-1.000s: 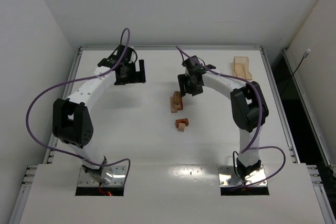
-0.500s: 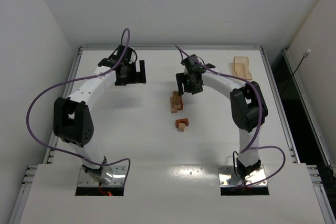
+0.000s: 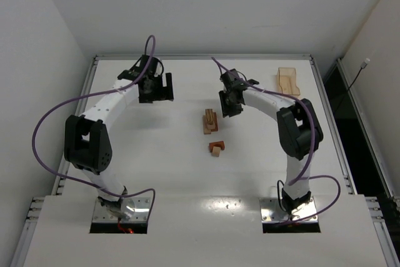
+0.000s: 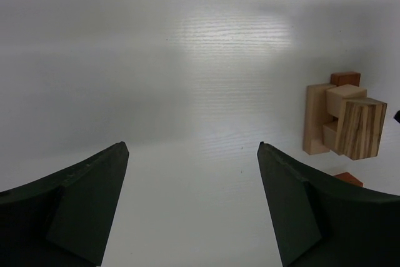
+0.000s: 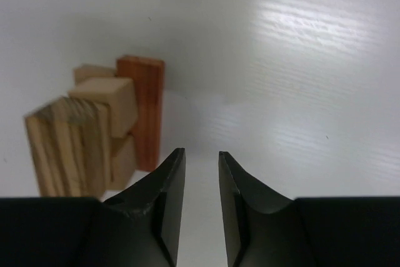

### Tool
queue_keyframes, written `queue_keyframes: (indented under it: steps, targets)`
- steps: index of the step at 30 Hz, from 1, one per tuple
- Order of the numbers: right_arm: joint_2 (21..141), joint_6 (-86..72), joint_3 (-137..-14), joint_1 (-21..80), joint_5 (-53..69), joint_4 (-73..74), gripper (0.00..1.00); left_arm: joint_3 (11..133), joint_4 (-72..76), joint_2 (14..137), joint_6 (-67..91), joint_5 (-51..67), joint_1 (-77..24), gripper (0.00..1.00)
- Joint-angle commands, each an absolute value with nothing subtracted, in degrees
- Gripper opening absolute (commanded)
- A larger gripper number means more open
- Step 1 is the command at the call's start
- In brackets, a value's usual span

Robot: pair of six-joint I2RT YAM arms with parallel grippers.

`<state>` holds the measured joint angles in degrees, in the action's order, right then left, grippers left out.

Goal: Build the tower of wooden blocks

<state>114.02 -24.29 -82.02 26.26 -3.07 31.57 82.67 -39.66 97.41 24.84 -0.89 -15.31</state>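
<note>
Small tower (image 3: 210, 120) sat low, right gripper (image 5: 201, 154) hung just beside it, fingers narrowly parted, empty, left gripper (image 4: 194, 148) well left of it, fingers wide, empty.

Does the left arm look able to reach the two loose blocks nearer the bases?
Probably yes: bare table lies between the left gripper and the loose blocks, with the tower off to one side.
</note>
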Motion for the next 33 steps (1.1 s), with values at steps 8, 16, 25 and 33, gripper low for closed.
queue_keyframes:
  steps: [8,16,25,33]
  targets:
    - [96.78,-23.99,-69.62,21.98,-7.91,30.67,0.21,73.75,-35.68,95.62,29.26,4.75,-20.64,0.28]
    - [89.83,-22.86,-64.95,20.22,-8.44,30.15,0.21,79.53,-35.16,104.67,31.11,6.06,-25.93,0.13]
    - [87.80,-22.32,-63.11,18.55,-8.96,30.15,0.22,86.57,-35.68,112.67,30.59,7.82,-28.29,0.26]
    - [87.80,-22.32,-63.11,18.54,-8.96,30.15,0.23,87.98,-35.68,114.52,30.59,9.76,-30.75,0.29]
